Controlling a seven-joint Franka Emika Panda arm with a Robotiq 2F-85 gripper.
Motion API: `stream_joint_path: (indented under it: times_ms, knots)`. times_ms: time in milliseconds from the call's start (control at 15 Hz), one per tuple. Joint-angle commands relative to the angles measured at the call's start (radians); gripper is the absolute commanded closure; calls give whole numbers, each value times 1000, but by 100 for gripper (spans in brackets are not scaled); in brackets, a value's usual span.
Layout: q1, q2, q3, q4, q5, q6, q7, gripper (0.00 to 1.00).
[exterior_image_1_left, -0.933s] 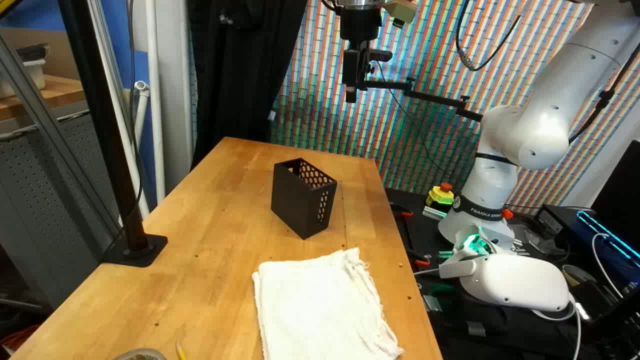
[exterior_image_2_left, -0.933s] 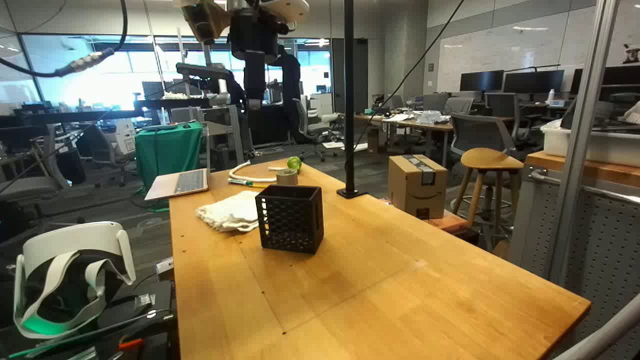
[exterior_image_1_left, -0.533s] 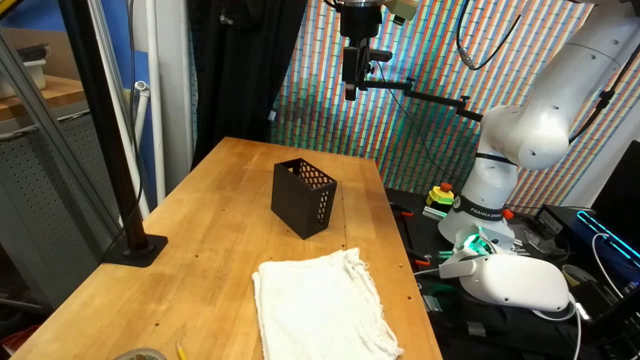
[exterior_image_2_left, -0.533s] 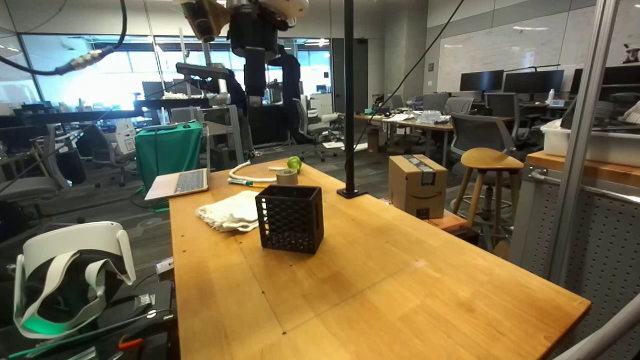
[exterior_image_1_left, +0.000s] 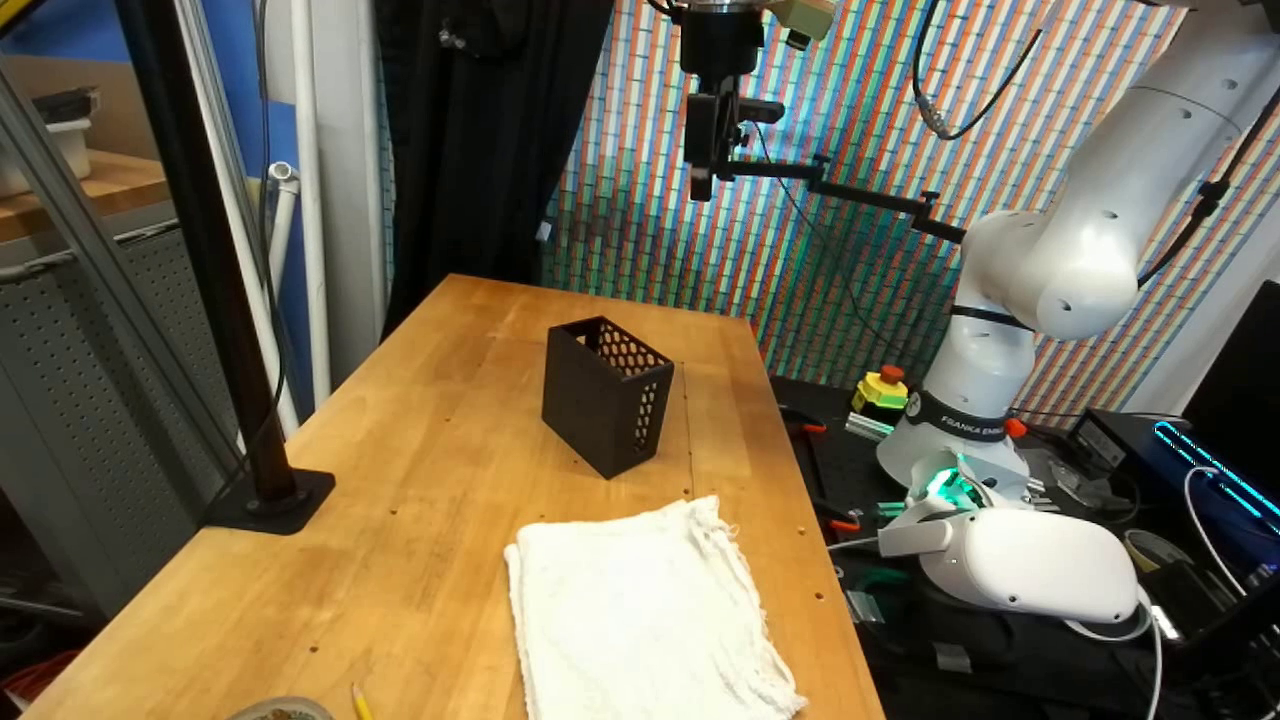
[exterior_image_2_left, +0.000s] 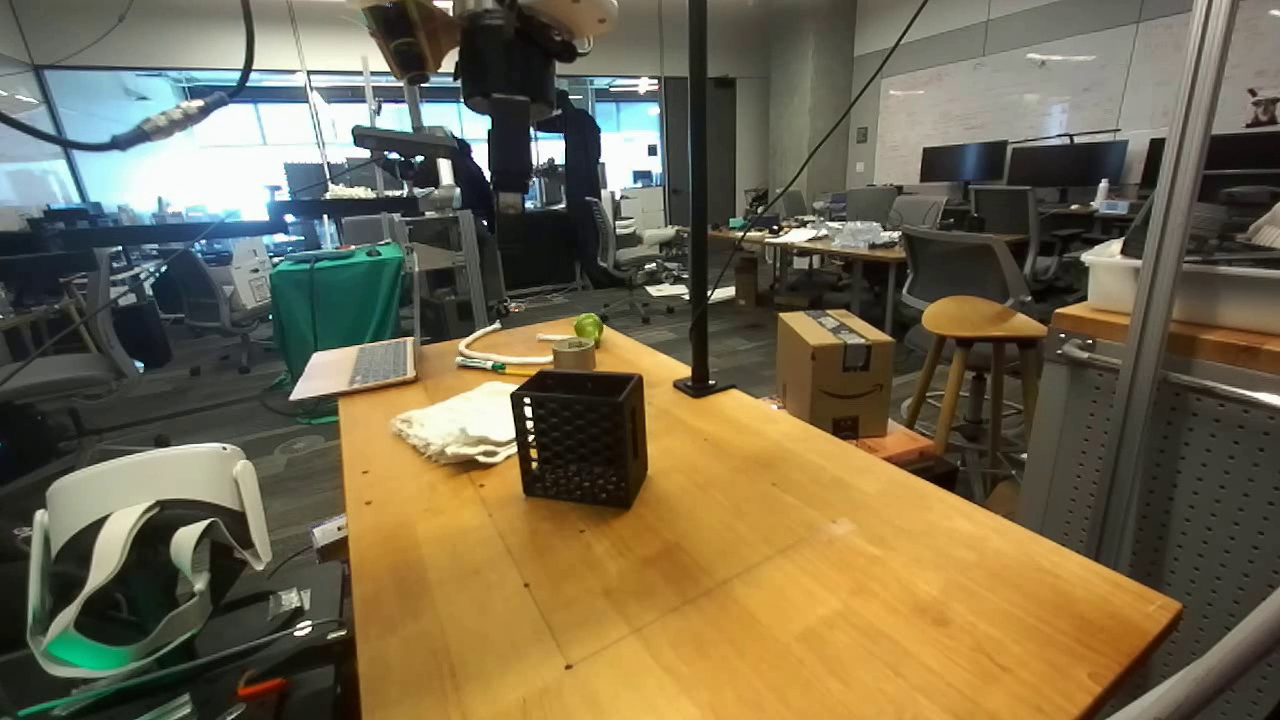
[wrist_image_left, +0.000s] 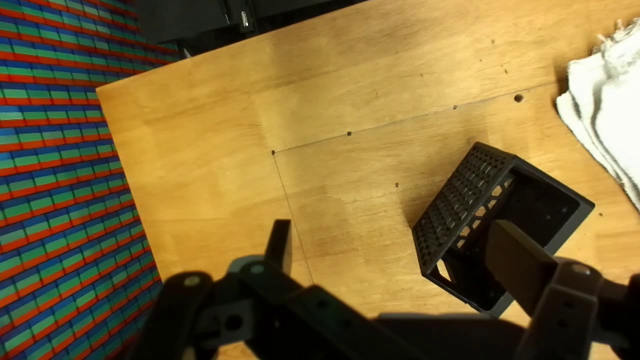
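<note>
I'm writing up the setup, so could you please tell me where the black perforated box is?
In the wrist view, the black box stands right of centre on the wooden table, with the white cloth farther right.

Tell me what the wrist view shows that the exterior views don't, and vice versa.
Only the wrist view shows the open gap between the fingers of the pincer.
Only the exterior views show the white headset and the black post, plus, in an exterior view, the laptop.
All share the wooden table, the black perforated box, the white cloth and the pincer itself.
</note>
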Motion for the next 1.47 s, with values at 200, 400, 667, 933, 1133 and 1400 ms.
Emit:
stream_joint_path:
  times_ms: [200,400,667,933,1133,1400]
  knots:
    - [47,-11,-18,-14,6,4,-64,0]
    - [103,-43,-12,-53,52,31,-190,0]
    - [178,-80,1,-112,100,96,-308,0]
    - [256,-130,19,-166,135,147,-425,0]
    - [308,-122,43,-158,127,147,-513,0]
    - [359,-65,68,-127,103,155,-649,0]
